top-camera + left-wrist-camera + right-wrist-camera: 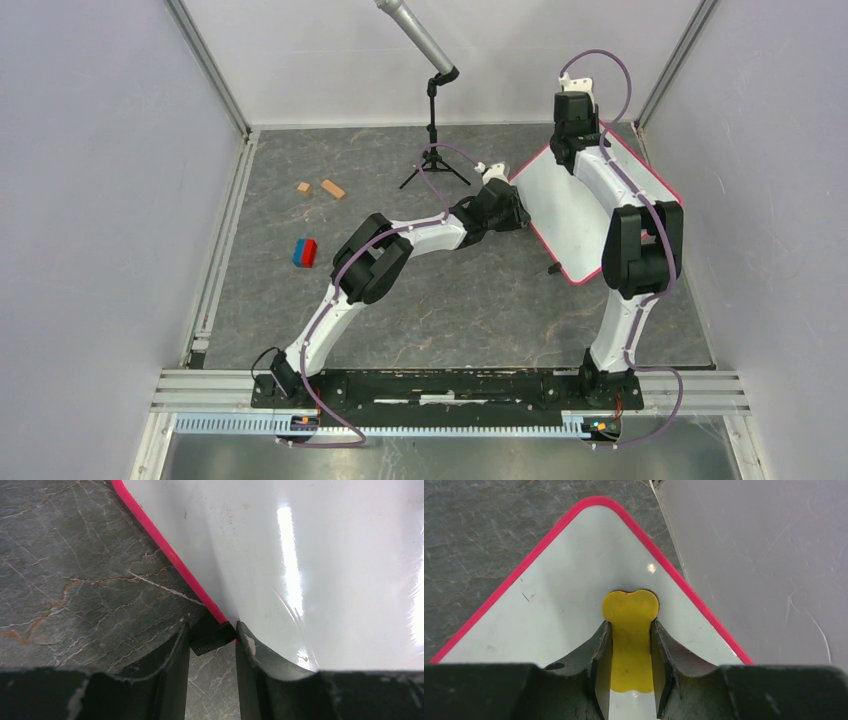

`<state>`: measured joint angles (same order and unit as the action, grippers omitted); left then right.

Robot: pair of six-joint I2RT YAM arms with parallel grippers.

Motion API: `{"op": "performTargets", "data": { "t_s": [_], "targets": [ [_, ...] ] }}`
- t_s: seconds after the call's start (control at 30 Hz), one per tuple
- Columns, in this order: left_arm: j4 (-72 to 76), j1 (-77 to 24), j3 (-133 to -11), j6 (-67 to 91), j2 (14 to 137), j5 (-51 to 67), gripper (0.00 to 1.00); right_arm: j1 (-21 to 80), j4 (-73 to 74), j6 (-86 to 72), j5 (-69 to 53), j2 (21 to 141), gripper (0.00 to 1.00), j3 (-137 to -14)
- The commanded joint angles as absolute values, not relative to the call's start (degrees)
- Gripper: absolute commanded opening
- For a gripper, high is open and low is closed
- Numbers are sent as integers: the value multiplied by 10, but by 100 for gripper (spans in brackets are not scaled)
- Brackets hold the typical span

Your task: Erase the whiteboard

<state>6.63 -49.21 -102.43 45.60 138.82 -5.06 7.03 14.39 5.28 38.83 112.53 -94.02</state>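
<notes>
Grey marbled tabletop (pixel 450 300) bearing the large flat white whiteboard (pixel 560 212), glossy, faintly specked, with rounded corners and a thin pink-red rim. At its edge the left pincer (pixel 212 628) pinches the board at a small black foot (pixel 212 641) between its tips. The right pincer (pixel 630 624) grips a yellow bone-shaped piece (pixel 630 605) lying flat on the board's corner just ahead.

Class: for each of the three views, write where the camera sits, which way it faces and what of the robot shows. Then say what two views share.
Top external: fixed above and behind the bases, facing down at the table; left arm and right arm show whole.
Left wrist: on the left wrist, facing along the left gripper, shut on the whiteboard's black foot.
Right wrist: on the right wrist, facing down past the right gripper, shut on the yellow bone-shaped piece.
Shared: both wrist views show the whiteboard's pink rim.
</notes>
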Motion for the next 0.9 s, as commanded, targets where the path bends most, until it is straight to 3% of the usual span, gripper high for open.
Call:
{"op": "performTargets", "data": {
  "t_s": [0.0,0.33,0.6,0.87],
  "targets": [
    [-21,-488,-1002,446,1401,-81,2,62,145,39,390,1082,33,-881],
    [-20,-488,-1001,445,1401,-79,2,68,121,39,378,1046,33,-803],
    [-21,-489,-1001,443,1400,-83,2,117,129,63,387,1107,33,-844],
    [-20,-489,-1002,443,1400,-83,2,111,141,75,412,1089,33,-874]
  ]
}}
